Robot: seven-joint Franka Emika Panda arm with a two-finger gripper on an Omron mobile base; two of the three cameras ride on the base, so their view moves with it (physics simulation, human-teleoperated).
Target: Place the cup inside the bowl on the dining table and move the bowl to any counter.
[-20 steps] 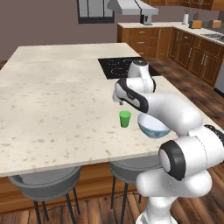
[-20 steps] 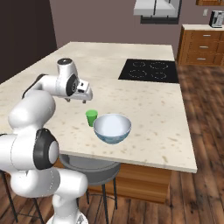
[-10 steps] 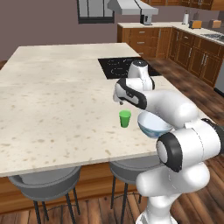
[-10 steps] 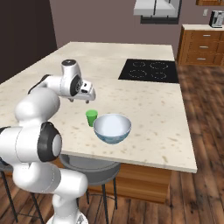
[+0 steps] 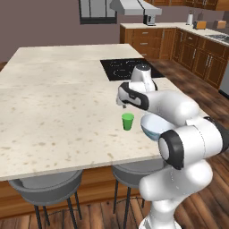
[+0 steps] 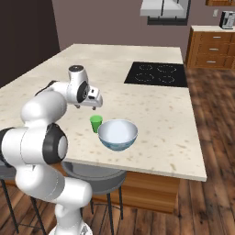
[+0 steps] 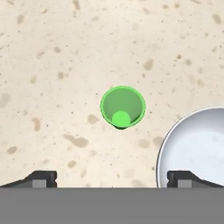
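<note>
While the small bright green cup stands upright in the middle of the frame, just beside the round white bowl, the fingers hang spread wide above the speckled beige worktop. Next they must drop around the cup.

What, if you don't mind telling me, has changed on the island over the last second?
The end effector has edged toward a spot above the cup, open and holding nothing. The cup and the bowl stay upright, side by side on the dining table.
</note>
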